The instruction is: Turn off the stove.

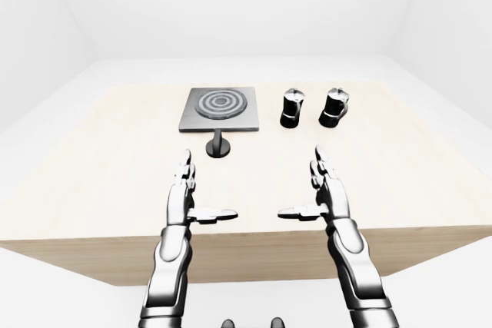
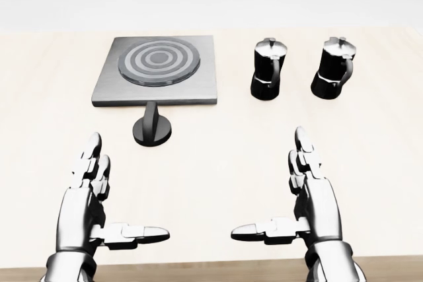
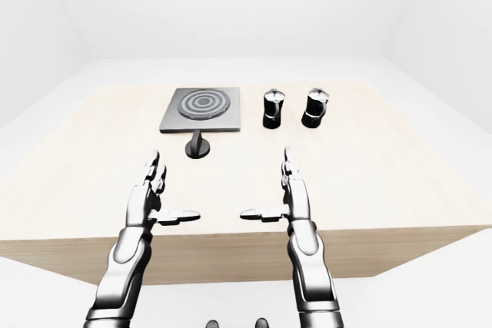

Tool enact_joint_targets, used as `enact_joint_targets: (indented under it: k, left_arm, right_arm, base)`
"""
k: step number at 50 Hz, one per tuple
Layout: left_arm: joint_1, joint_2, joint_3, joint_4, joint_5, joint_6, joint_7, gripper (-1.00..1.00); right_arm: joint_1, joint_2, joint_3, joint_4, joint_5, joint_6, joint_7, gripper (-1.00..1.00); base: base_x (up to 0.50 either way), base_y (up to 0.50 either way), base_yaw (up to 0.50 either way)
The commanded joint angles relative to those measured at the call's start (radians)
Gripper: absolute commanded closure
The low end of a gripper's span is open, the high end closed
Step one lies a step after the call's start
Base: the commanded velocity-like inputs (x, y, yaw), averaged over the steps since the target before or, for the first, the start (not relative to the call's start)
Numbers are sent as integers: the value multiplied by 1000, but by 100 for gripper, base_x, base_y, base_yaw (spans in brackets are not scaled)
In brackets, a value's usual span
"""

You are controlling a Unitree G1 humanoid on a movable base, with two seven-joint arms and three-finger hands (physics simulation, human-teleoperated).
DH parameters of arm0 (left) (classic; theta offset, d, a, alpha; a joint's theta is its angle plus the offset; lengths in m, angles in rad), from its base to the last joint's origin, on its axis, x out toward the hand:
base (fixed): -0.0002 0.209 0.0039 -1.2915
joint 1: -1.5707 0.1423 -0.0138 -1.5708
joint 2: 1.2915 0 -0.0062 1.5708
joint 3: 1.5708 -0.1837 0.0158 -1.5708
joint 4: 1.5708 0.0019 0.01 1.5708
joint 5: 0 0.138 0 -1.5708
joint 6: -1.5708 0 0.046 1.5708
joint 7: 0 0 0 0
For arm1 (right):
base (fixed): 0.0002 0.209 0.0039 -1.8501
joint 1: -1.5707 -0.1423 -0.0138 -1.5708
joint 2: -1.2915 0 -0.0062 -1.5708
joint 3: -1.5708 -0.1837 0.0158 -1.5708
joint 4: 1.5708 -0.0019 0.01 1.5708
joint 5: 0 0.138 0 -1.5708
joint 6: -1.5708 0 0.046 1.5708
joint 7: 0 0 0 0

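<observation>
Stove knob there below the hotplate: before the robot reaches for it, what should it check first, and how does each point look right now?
1. Knob in plain sight, nothing covering it: ok.
2. Left hand open and empty: ok.
3. Right hand open and empty: ok.
4. Path from left hand to knob free across the table: ok.
5. Two moka pots standing apart from the knob, right of the stove: ok.
6. Whether the stove is on: cannot tell.

All three views look down over the table [image 2: 370, 163].
</observation>
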Motion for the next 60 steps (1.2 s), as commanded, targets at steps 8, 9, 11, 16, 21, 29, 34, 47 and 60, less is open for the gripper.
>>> enact_joint_targets:
  k: [8,9,11,16,21,29,34,47,60]
  left_arm:
    - [-20,16,37,41,-16,-31,-12,-96]
    - [-24,16,40,38,-20,-21,-9,-96]
    - [-33,24,38,28,2,-26,2,-97]
    - [-99,37,87,-367,-88,113,13,-97]
    - [-185,67,126,-525,-161,113,63,-97]
    - [-186,67,120,-472,-162,113,74,-97]
    - [-192,69,118,-448,-158,113,80,-97]
    - [-213,81,130,-430,-167,113,87,-96]
    - [-219,87,138,-410,-170,113,90,-96]
  right_arm:
    - [10,-15,-13,-56,-44,44,49,-100]
    - [9,-17,-12,-58,-49,44,51,-100]
    - [3,-21,-12,-82,-57,44,58,-100]
    - [-83,-24,-69,-421,38,44,56,-100]
    - [-187,-60,-101,-601,99,44,9,-100]
    - [-143,-52,-93,-576,118,44,6,-100]
    - [-125,-48,-100,-561,122,44,11,-100]
    - [-118,-50,-93,-549,127,44,16,-100]
    - [-126,-55,-101,-556,133,44,19,-100]
  base:
    - [0,0,0]
    - [0,0,0]
    - [0,0,0]
    - [0,0,0]
    - [0,0,0]
    - [0,0,0]
    - [0,0,0]
    - [0,21,0]
    - [0,50,0]
